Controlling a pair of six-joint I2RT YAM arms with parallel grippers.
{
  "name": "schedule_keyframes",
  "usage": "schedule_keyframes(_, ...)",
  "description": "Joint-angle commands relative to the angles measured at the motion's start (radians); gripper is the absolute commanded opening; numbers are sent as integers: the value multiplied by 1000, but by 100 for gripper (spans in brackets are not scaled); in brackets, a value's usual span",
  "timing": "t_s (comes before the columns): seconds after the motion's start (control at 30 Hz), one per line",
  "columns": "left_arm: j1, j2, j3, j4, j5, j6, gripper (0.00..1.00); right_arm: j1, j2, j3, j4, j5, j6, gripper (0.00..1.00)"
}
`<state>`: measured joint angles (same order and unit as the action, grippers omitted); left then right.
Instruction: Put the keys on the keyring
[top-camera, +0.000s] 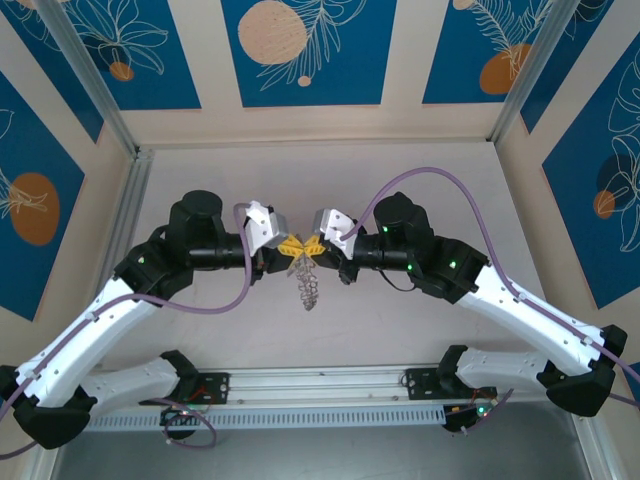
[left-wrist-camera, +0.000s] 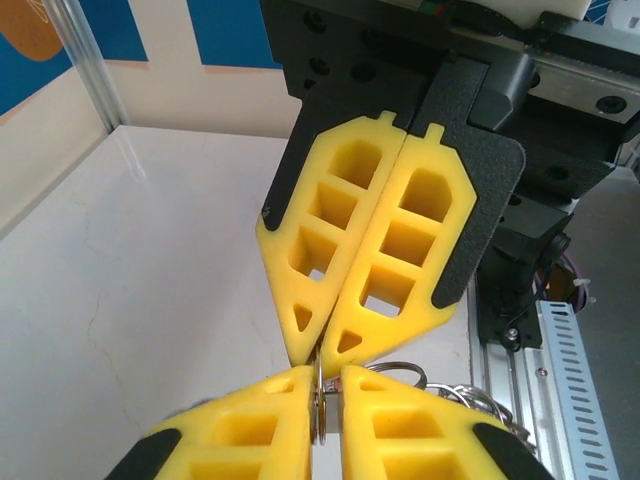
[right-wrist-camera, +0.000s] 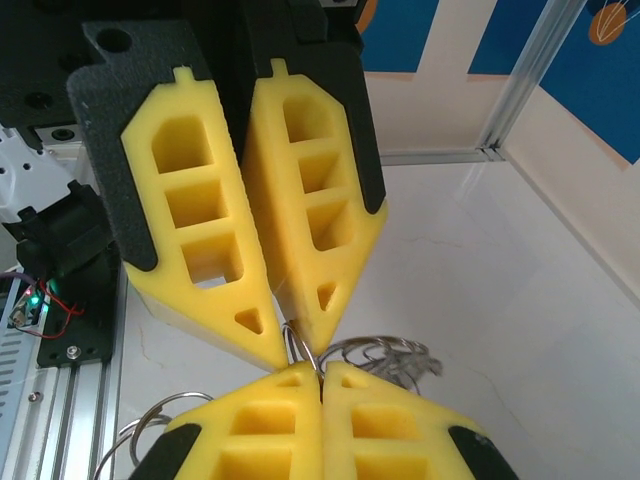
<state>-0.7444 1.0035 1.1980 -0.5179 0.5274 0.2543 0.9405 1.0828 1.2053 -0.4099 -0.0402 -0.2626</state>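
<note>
top external: my right gripper pinches the top of the keyring (top-camera: 308, 285), which dangles below both noses; my left gripper is still closing, not yet pinching it. i'd hold steady, avoid twisting.

Left gripper (top-camera: 291, 244) and right gripper (top-camera: 314, 244) meet tip to tip over the middle of the table (top-camera: 300, 180). The keyring (top-camera: 308, 285) hangs from between their tips, pinched by the right gripper only. A rail (top-camera: 320, 385) lies along the near edge.
</note>
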Motion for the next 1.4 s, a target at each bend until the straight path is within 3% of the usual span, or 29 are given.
schedule_keyframes(0.0,-17,7,20,-37,-61,29,11,12,-32,17,57,-34,-12,0)
schedule_keyframes(0.2,-26,19,16,-38,-87,42,7,22,-51,5,66,-50,-27,0)
schedule_keyframes(0.3,-30,32,20,-32,-90,44,0,36,-65,-13,82,-52,-42,0)
schedule_keyframes(0.47,-44,37,15,-2,-111,30,0,68,-105,-72,139,-54,-82,0)
schedule_keyframes(0.73,-44,-45,-118,281,-40,-121,0,68,-116,-113,183,-51,-47,0)
schedule_keyframes(0.97,-45,-91,-223,519,2,-234,0,28,-155,-166,241,-150,8,0)
schedule_keyframes(1.07,-44,-108,-233,552,16,-252,0,9,-172,-181,255,-179,31,6)
schedule_keyframes(1.37,-45,-120,-247,565,17,-263,0,-13,-179,-192,265,-219,59,10)
